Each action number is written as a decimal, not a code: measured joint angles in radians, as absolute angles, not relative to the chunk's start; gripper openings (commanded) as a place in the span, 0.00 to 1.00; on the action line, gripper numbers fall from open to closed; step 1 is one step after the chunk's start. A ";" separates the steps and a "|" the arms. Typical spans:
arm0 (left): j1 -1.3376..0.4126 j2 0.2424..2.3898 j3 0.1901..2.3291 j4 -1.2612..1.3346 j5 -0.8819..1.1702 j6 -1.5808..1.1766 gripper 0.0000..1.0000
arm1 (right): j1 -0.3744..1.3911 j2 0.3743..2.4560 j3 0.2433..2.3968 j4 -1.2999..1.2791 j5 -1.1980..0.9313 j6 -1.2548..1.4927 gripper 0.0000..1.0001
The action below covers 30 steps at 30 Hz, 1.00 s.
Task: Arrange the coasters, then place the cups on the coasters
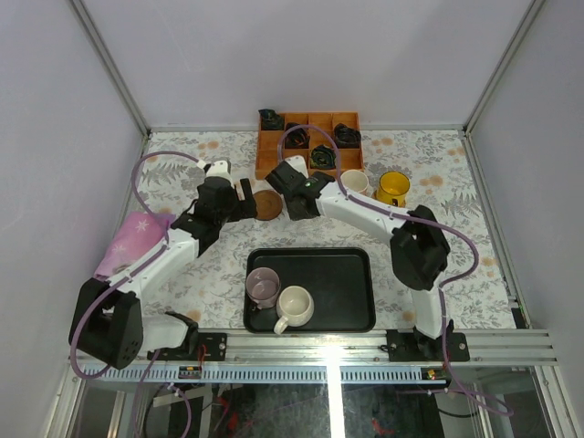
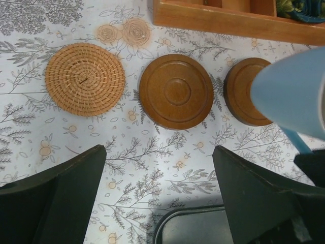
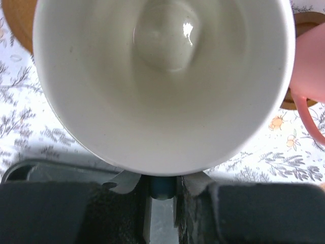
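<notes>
The left wrist view shows a tan woven coaster (image 2: pixel 85 79), a dark brown coaster (image 2: pixel 176 91) and a second brown coaster (image 2: pixel 244 91) in a row on the patterned cloth. A light blue cup (image 2: pixel 294 94) covers part of that second brown one. My right gripper (image 3: pixel 163 178) is shut on the cup's blue handle, and the cup's pale inside (image 3: pixel 162 76) fills its view. Whether the cup rests on the coaster I cannot tell. My left gripper (image 2: pixel 160 168) stands open and empty, short of the coasters. A pink cup (image 3: pixel 311 61) stands on a brown coaster (image 3: pixel 293 104). The yellow cup (image 1: pixel 392 189) is beside it.
The black tray (image 1: pixel 351 265) near the front edge holds a mauve cup (image 1: pixel 263 288) and a white cup (image 1: pixel 294 308). An orange compartment box (image 1: pixel 308 141) with dark bundles sits at the back. A pink cloth (image 1: pixel 137 239) lies at the left beside my left arm.
</notes>
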<state>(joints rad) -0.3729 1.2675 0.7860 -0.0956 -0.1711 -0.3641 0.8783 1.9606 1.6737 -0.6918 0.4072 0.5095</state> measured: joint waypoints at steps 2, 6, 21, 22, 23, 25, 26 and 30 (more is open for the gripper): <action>-0.373 1.260 0.786 -0.109 -0.180 -0.352 0.88 | 0.859 2.009 1.709 -0.686 0.407 0.512 0.00; -0.373 1.250 0.786 -0.144 -0.197 -0.332 0.88 | 0.830 2.077 1.763 -0.696 0.404 0.523 0.00; -0.372 1.224 0.786 -0.170 -0.204 -0.305 0.88 | 0.750 2.118 1.811 -0.720 0.398 0.573 0.00; -0.372 1.224 0.786 -0.170 -0.204 -0.304 0.88 | 0.749 2.118 1.811 -0.723 0.398 0.577 0.00; -0.372 1.224 0.786 -0.171 -0.204 -0.303 0.88 | 0.749 2.118 1.811 -0.725 0.397 0.580 0.00; -0.372 1.226 0.786 -0.171 -0.203 -0.301 0.88 | 0.748 2.118 1.811 -0.725 0.390 0.585 0.00; -0.372 1.227 0.786 -0.171 -0.202 -0.300 0.88 | 0.748 2.118 1.810 -0.724 0.382 0.589 0.00; -0.372 1.232 0.786 -0.172 -0.200 -0.300 0.88 | 0.747 2.118 1.794 -0.720 0.356 0.604 0.00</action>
